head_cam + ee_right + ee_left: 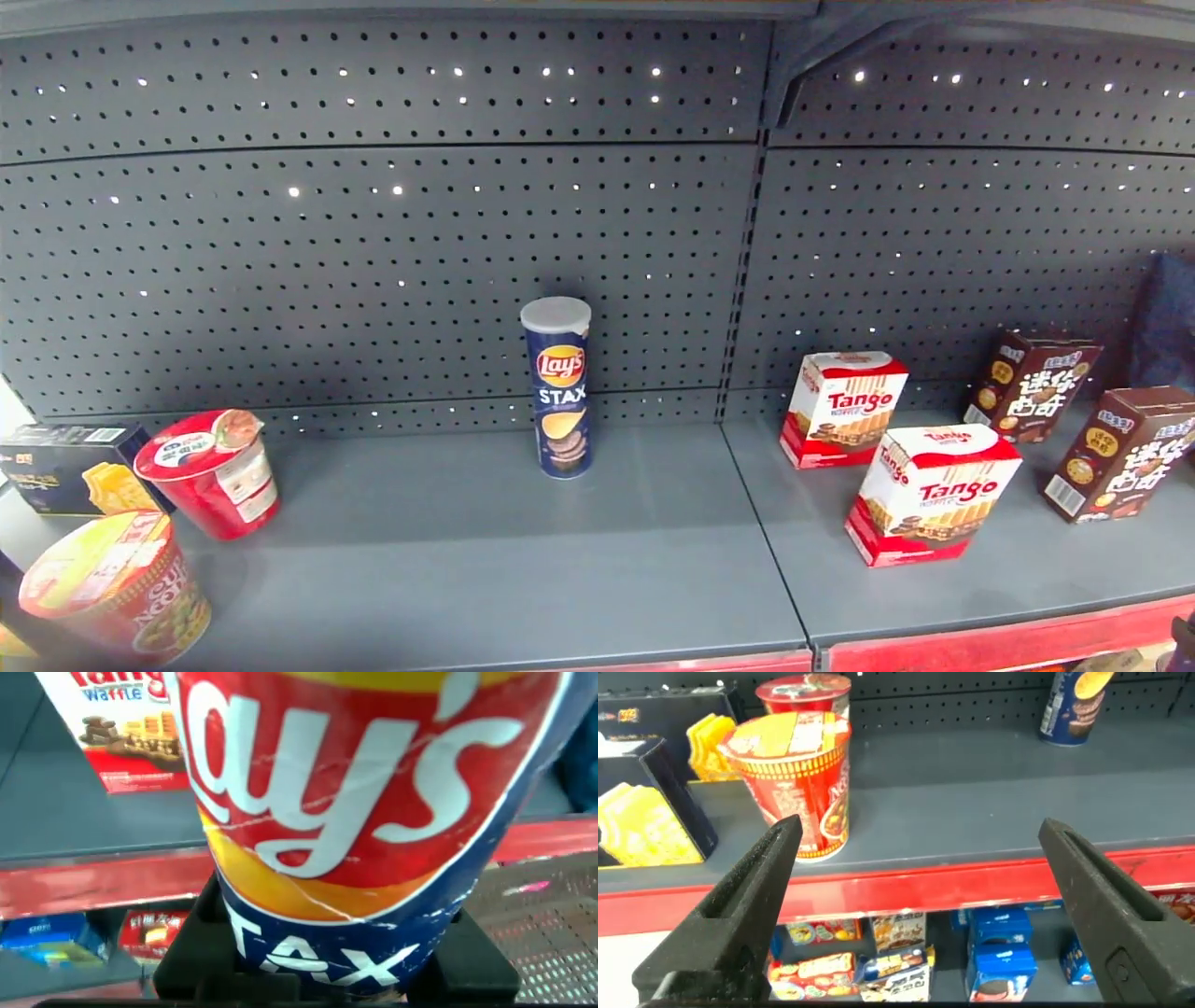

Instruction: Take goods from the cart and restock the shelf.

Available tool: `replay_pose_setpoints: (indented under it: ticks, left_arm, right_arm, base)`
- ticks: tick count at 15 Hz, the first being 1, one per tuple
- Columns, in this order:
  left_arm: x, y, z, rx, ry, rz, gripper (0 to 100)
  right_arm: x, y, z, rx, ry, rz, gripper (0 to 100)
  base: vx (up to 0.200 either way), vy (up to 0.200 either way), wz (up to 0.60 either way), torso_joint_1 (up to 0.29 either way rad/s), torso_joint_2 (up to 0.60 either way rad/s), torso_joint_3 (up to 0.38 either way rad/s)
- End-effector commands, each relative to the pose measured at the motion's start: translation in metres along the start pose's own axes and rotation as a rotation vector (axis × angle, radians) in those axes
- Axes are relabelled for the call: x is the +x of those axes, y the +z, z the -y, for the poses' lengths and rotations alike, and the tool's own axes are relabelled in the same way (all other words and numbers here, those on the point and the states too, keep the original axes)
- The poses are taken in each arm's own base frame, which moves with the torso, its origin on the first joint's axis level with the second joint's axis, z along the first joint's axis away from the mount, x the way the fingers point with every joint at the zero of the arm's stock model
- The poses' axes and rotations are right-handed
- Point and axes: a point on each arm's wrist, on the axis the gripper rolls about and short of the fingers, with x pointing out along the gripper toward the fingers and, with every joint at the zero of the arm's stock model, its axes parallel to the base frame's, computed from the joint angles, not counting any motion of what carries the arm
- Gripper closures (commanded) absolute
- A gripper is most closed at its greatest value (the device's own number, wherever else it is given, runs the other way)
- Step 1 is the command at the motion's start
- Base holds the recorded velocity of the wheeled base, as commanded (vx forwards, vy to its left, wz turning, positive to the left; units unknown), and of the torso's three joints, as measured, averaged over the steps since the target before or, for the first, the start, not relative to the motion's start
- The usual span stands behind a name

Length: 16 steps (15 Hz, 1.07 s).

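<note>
my right gripper (332,971) is clamped around a chips can (355,793), held out in front of the red lip (93,882) of the shelf (448,560), while my left gripper (920,838) hangs wide and empty before the cup noodles (794,775). to place it well i'd lift it clear of that lip, keep it upright, and set it on the bare shelf just beside the standing can (557,387) at the middle of the head frame, letting go only once its base sits flat.

Grey shelf (448,551) bears a chip can (557,387), noodle cups (210,471), wafer boxes (934,490), perhaps biscuit boxes (1116,453).
</note>
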Motion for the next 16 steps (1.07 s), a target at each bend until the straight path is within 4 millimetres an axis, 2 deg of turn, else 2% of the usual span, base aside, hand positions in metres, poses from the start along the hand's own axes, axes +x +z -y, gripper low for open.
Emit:
replay_pose_setpoints:
  ticks: [1,6,7,8,10,14,16]
  left_arm:
    - [0.000,0.000,0.000,0.000,0.001,0.001,0]
    - [0.000,0.000,0.000,0.000,0.001,0.000,0]
    - [0.000,0.000,0.000,0.000,0.001,0.000,0]
    - [0.000,0.000,0.000,0.000,0.001,0.001,0]
    - [0.000,0.000,0.000,0.000,0.001,0.001,0]
    - [0.000,0.000,0.000,0.029,-0.004,0.000,0]
    - [0.000,0.000,0.001,0.083,-0.040,0.003,0]
  right_arm:
    - [-0.010,-0.004,-0.001,0.010,0.034,0.032,100]
    - [-0.038,-0.028,-0.001,0.010,0.049,0.050,100]
    - [-0.039,-0.029,-0.001,0.010,0.048,0.055,100]
    - [-0.047,-0.039,-0.001,0.013,0.044,0.099,100]
    - [-0.053,-0.041,-0.001,0.014,0.007,0.101,100]
    - [-0.061,-0.026,0.002,0.017,-0.090,0.099,100]
    - [-0.068,-0.005,0.005,0.017,-0.103,0.083,100]
  base:
    - [0.000,0.000,0.00,0.000,0.00,0.000]
    - [0.000,0.000,0.00,0.000,0.00,0.000]
    - [0.000,0.000,0.00,0.000,0.00,0.000]
    - [0.000,0.000,0.00,0.000,0.00,0.000]
    - [0.000,0.000,0.00,0.000,0.00,0.000]
    - [0.000,0.000,0.00,0.000,0.00,0.000]
    - [0.000,0.000,0.00,0.000,0.00,0.000]
